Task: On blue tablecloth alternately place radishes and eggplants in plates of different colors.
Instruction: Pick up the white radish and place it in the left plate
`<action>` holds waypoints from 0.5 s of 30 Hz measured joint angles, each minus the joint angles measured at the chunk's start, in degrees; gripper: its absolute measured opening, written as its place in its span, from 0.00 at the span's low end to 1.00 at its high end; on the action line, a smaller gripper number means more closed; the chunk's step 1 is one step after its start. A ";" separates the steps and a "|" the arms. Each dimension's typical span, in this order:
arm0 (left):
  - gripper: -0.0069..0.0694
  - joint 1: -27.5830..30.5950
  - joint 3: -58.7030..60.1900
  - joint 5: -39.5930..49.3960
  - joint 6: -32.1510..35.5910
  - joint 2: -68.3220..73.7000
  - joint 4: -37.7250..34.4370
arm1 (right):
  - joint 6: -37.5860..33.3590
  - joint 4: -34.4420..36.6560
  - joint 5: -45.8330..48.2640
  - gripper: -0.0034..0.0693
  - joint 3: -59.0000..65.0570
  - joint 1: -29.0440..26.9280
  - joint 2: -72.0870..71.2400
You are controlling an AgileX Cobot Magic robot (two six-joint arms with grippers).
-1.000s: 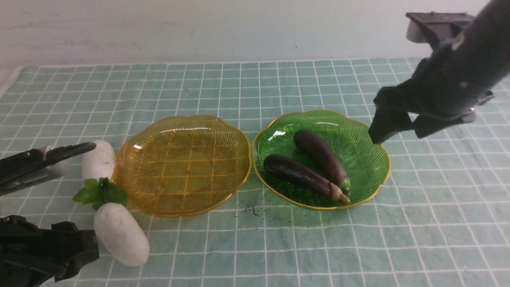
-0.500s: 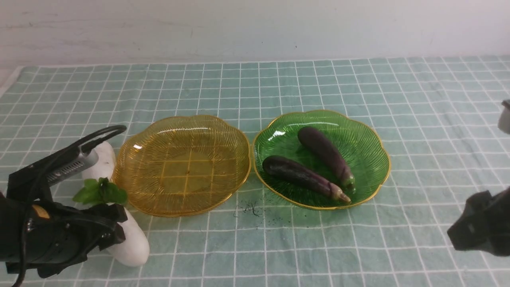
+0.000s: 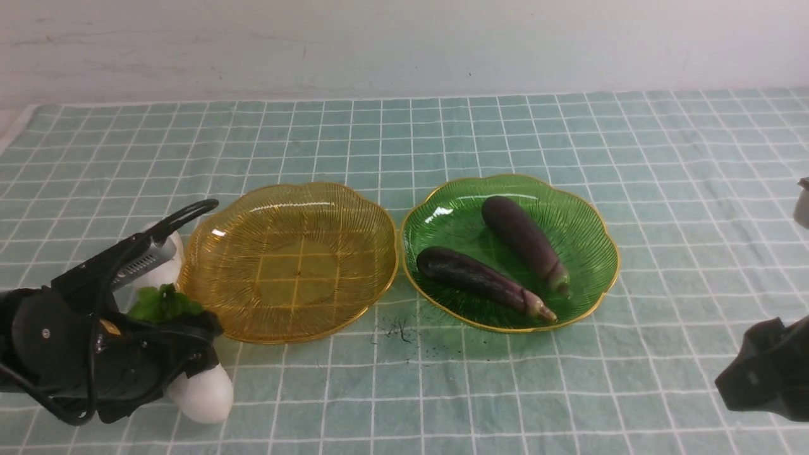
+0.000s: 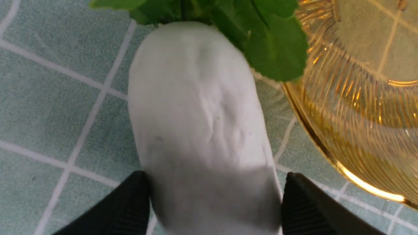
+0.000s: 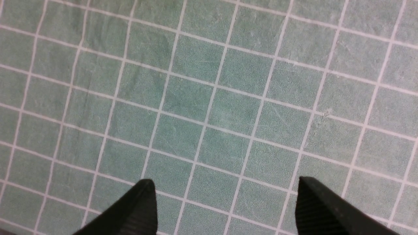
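Dark specks [image 3: 397, 330] (white wall [image 3: 404, 44] behind)

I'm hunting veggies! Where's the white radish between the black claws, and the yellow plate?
Plump white radish [image 4: 196, 107], left wrist view, middle of its body.
Amber-yellow ribbed plate [image 3: 297, 265], front view, its bare middle.

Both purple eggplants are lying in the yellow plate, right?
Not quite. Both long dark purple eggplants are lying in the translucent green ribbed plate, not the amber-yellow ribbed plate, which has nothing in it. The front view shows this.
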 joint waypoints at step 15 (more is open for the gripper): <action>0.65 0.00 -2.50 21.53 0.08 -11.27 11.07 | 0.00 0.00 0.00 0.75 0.00 0.00 0.00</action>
